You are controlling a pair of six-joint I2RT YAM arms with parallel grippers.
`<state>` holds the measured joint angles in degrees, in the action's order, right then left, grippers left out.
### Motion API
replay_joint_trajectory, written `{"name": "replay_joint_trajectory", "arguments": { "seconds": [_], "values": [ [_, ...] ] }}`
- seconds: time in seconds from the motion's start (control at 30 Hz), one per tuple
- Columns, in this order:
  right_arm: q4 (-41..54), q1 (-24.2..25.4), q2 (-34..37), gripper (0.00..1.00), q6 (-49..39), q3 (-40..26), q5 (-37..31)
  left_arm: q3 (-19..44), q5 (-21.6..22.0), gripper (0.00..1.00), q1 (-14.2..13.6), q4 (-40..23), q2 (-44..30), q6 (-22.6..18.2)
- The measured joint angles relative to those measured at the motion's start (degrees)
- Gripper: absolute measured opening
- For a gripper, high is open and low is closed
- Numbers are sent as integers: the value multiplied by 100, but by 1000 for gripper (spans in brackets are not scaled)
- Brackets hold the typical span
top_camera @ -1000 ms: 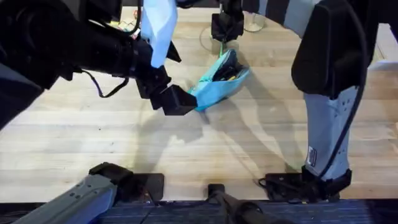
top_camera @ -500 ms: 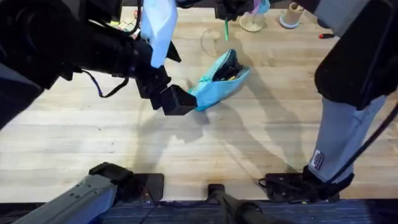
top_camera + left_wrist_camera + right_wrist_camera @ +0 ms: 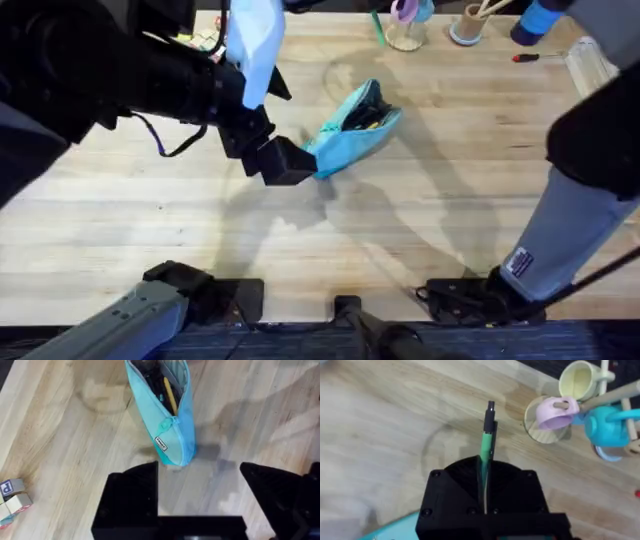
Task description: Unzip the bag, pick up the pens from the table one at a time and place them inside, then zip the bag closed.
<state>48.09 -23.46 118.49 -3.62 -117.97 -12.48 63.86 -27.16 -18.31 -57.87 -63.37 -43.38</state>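
Rising off the bag since a second ago, my right arm is now carrying the pen (image 3: 487, 442) up near the table's far edge, where it was hanging just over the pouch mouth before. My table (image 3: 420, 230) is lying pale and wide under everything. Near its middle the bag (image 3: 352, 128) is sitting with its zipper open, the mouth gaping toward the far side and a yellow pencil (image 3: 170, 395) showing inside. My left gripper (image 3: 200, 492) is standing at the bag's near end, its black fingers (image 3: 131, 494) spread wide in the air short of that end, not pinching it. My right gripper (image 3: 486, 491) is clamping the green pen, whose dark tip is pointing away over bare wood beside a pink cup (image 3: 555, 412) on a wooden mug stand (image 3: 545, 430)
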Motion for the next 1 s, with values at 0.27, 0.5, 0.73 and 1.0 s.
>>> {"name": "replay_joint_trajectory", "arguments": {
  "seconds": [0.27, 0.5, 0.73, 1.0],
  "values": [
    [487, 26, -614, 31, -1303, 0, 809, 0, 0, 993, 0, 0, 0, 0],
    [964, 238, -1087, 33, -2320, 0, 1642, 0, 0, 993, 0, 0, 2, 0],
    [1351, 425, -1358, 33, -3542, 44, 2311, 0, 0, 993, 0, 0, 0, 0],
    [2008, 577, -1784, 32, -5517, 627, 2787, 0, 0, 994, 0, -2, 0, 0]
  ]
}}
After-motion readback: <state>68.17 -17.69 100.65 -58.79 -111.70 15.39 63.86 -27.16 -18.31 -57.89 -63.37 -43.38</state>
